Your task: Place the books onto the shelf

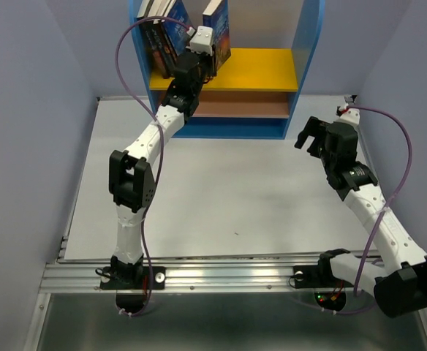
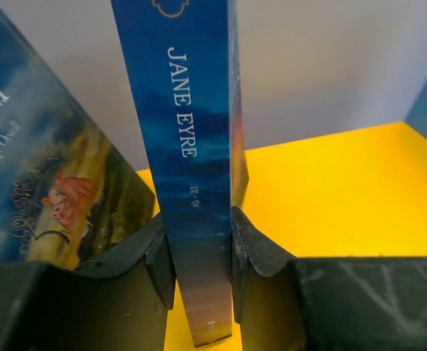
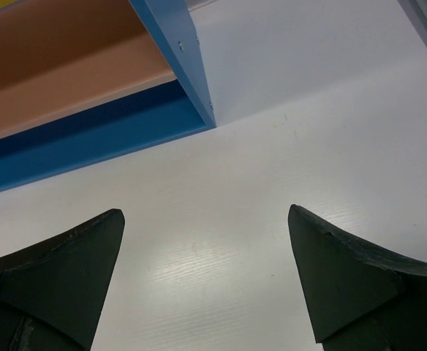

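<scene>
The left pincer [image 2: 202, 252] is clenched on a blue book [image 2: 191, 146] whose spine reads "JANE EYRE". One finger [image 2: 161, 256] presses the cover on one side and the other presses the opposite side, low on the book. The book stands upright over the yellow board [image 2: 345, 197] of the shelf [image 1: 310, 44], roughly in the middle of that board's width. Whether its lower edge rests on the board or hangs just above it cannot be told. Just to its left, a landscape book [image 2: 38, 168] with a blue sky and an animal on the cover leans away from it, top tilted to the left. In the top view this one belongs to a small group of leaning books [image 1: 159, 33] gathered at the left end of the yellow board, against the blue side. The right half of that board is bare. The lower board [image 1: 243, 106], pinkish-brown, lies under it above the blue base. The left arm reaches from its base across the worktop [image 1: 235, 190] up into the shelf. The right pincer [image 3: 205, 212] is released, jaws spread wide with nothing between them. It hovers over the white worktop near the shelf's front right corner, apart from it.
</scene>
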Action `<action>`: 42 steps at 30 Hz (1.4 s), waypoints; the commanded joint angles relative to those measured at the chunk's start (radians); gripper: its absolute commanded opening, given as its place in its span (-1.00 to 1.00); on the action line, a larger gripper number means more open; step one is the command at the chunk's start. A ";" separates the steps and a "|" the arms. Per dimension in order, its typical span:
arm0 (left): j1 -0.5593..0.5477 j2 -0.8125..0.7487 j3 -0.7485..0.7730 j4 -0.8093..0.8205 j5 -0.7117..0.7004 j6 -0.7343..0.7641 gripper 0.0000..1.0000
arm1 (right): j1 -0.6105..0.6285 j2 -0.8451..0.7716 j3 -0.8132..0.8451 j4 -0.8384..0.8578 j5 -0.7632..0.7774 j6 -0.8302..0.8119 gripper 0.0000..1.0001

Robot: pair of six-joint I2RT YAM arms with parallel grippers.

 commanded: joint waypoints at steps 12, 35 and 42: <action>0.023 -0.037 0.084 0.199 -0.296 0.018 -1.00 | 0.001 0.027 0.018 0.032 0.021 -0.030 1.00; 0.028 -0.080 -0.085 0.272 -0.544 -0.017 -0.32 | 0.001 0.041 0.013 0.032 0.005 -0.038 1.00; 0.023 -0.128 -0.118 0.269 -0.524 -0.064 0.13 | 0.001 0.047 0.017 0.034 -0.018 -0.034 1.00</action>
